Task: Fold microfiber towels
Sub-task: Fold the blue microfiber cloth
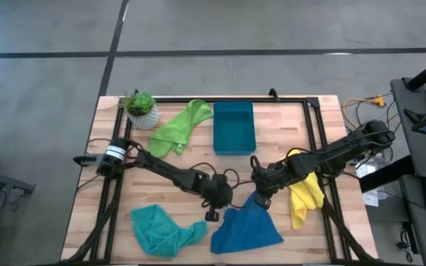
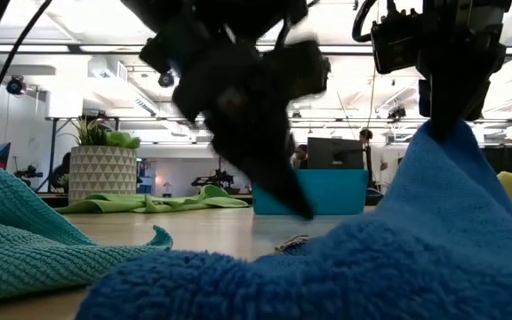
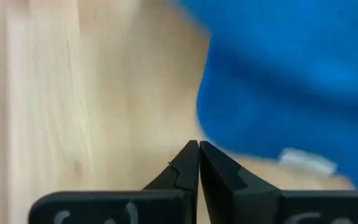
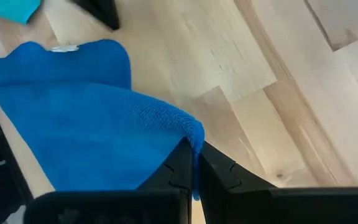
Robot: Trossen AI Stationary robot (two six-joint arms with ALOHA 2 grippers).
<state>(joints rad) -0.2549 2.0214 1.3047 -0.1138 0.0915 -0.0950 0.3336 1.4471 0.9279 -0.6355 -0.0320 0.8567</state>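
The blue towel (image 1: pixel 246 230) lies at the table's near middle, with one part raised into a peak. My right gripper (image 1: pixel 261 198) is shut on that peak, above the towel's far side. My left gripper (image 1: pixel 212 214) is shut and empty, its tips (image 3: pixel 199 146) low over the bare wood just left of the blue towel's edge (image 3: pixel 229 124). The teal towel (image 1: pixel 161 230) lies crumpled at the near left. The yellow towel (image 1: pixel 306 196) lies bunched at the right under my right arm. The lime green towel (image 1: pixel 180 127) lies at the far left. My right gripper pinches a raised edge of the blue towel (image 4: pixel 188 127) between its two fingers, coming from above and slanting down. The cloth curls over the fingertips. From there it slopes down like a tent (image 2: pixel 443 151), and its near part rests spread on the table.
A teal-blue plastic bin (image 1: pixel 233 127) stands at the far middle. A potted plant (image 1: pixel 140 109) stands at the far left corner. Bare wood lies between the bin and both grippers. A dark metal frame (image 1: pixel 316 125) runs along the table's sides.
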